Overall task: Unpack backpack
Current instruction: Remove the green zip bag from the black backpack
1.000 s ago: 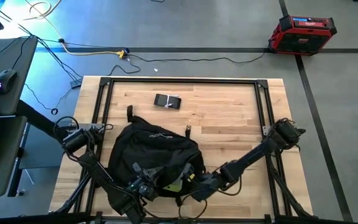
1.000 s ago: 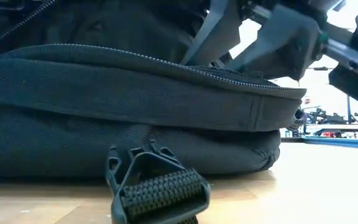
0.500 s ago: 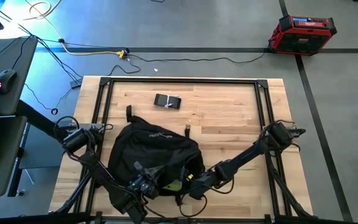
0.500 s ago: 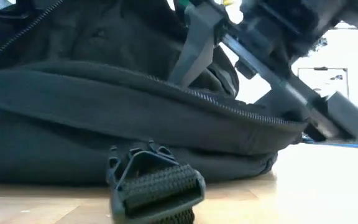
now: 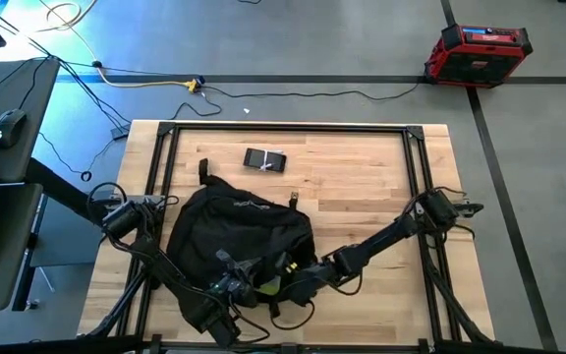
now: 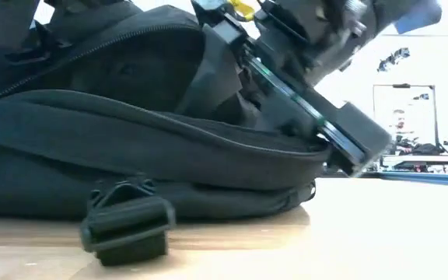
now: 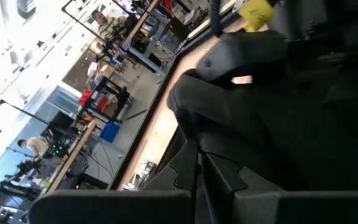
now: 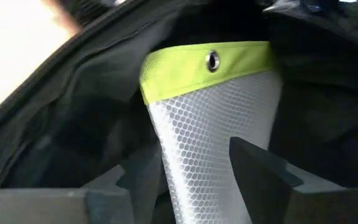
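Note:
The black backpack lies on its side on the wooden table, near the front edge, its opening toward the right. Inside the opening shows a translucent mesh pouch with neon-yellow trim. My right gripper reaches into the opening and is open around the pouch. My left gripper is at the backpack's near side, shut on black fabric. A black strap buckle rests on the table in front of the backpack. My left gripper is shut on a fold of the backpack's black fabric by the opening, coming nearly level from the table's near left. The fabric is raised above the rest of the bag, which lies on the table. My right gripper has the pouch's mesh body, below the yellow trim, between its two fingers. It slants down from the table's right into the opening. The pouch is still inside the backpack.
A small dark object lies on the table beyond the backpack. The table's right half is bare wood. A black metal frame runs around the table top. On the floor beyond are cables and a red case.
My right gripper has moved toward the table's left and down, deeper into the backpack's opening. The backpack has shifted a little toward the table's left, its upper flap has sunk lower, and the strap buckle has slid left with it.

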Controlling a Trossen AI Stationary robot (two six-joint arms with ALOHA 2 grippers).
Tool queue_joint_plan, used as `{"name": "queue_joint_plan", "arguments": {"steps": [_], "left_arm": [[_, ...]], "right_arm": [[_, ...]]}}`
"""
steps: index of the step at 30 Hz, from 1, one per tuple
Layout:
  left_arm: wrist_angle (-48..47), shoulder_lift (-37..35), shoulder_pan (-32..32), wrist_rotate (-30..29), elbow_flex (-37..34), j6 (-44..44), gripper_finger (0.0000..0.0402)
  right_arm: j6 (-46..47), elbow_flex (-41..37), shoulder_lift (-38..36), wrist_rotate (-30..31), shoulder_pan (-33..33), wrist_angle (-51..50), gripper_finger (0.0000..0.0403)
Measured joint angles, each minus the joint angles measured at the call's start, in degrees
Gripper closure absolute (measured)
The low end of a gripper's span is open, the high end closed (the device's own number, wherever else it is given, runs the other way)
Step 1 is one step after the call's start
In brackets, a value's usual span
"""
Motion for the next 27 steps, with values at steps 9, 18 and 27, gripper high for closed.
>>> {"name": "queue_joint_plan", "arguments": {"steps": [9,18,27], "left_arm": [[0.17,0.0,-0.06,0.22,-0.04,-0.96,0.0402],[-0.15,0.01,-0.48,-0.22,-0.04,-0.96,0.0402],[-2.34,0.02,-0.52,-1.14,0.04,-0.73,0.0402]], "right_arm": [[2.36,0.28,7.02,6.21,-1.17,10.51,0.03],[7.59,6.11,9.82,15.09,-0.63,8.08,0.04],[7.23,11.66,4.47,28.78,7.11,-5.51,0.0403]]}}
